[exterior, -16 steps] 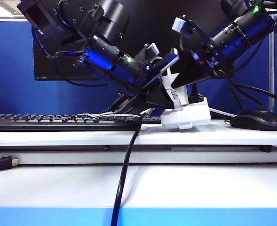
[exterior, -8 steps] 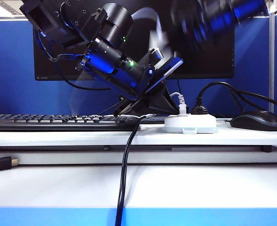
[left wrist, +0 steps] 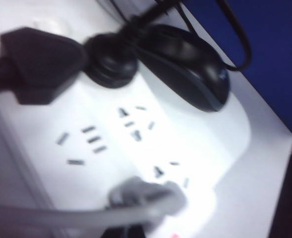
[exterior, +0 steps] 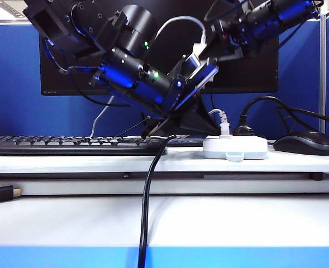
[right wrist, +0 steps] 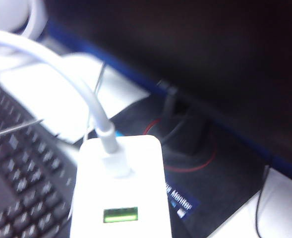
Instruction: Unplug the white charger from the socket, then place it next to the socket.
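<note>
Two black arms with glossy cylindrical joints cross the upper half of the exterior view. The right pincer is raised near the upper middle of that frame, in front of the dark monitor, gripping the white charger well clear of the socket. A thin white cable arches out of the charger's top and curves down to the left. In the right wrist view the charger fills the lower middle as a smooth, matte white box with rounded corners and a small glowing green rectangle on its face, the cable leaving it through a short collar; the pincer's own fingers do not show there.

The socket lies flat on the pale tabletop, right of centre, a low white plastic slab with rounded corners and a small tab on its front edge. A round black plug and a smaller white plug stand in its top. A glossy, domed black mouse sits just to its right, and a flat black keyboard stretches to its left.

The left pincer angles down just left of the socket; it is closed. Its wrist view shows the socket's smooth face with rows of slots, blurred.
</note>
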Tool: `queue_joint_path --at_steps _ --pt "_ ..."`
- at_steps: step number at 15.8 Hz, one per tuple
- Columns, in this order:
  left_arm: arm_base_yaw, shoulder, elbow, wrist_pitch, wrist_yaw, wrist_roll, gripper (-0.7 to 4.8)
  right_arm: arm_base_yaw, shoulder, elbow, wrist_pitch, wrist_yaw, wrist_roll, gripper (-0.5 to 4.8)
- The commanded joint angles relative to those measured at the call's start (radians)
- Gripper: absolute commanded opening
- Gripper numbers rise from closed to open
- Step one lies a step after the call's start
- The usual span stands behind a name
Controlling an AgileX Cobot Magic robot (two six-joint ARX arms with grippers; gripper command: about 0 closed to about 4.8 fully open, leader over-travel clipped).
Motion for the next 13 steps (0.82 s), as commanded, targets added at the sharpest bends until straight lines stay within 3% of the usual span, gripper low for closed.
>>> queue_joint_path --at_steps 1,4,7,9,13 --pt "-0.002 -0.066 0.003 0.047 -0.014 0.013 -0.04 0.003 -0.009 0.005 0.049 0.037 0.072 -0.01" --pt "-0.001 -0.146 0.003 0.042 -0.137 0.079 -0.04 0.003 -0.009 0.005 0.048 0.027 0.147 -0.01" --pt "-0.002 -0.246 0.006 0.011 -0.333 0.148 -0.04 0.004 -0.009 0.005 0.038 0.019 0.218 -0.01" --pt "-0.002 -0.310 0.008 -0.009 -0.450 0.183 -0.04 0.005 -0.009 0.005 0.024 -0.043 0.240 -0.01" --pt "-0.002 -0.365 0.008 -0.076 -0.558 0.203 -0.04 0.011 0.013 0.005 0.018 -0.042 0.309 -0.01"
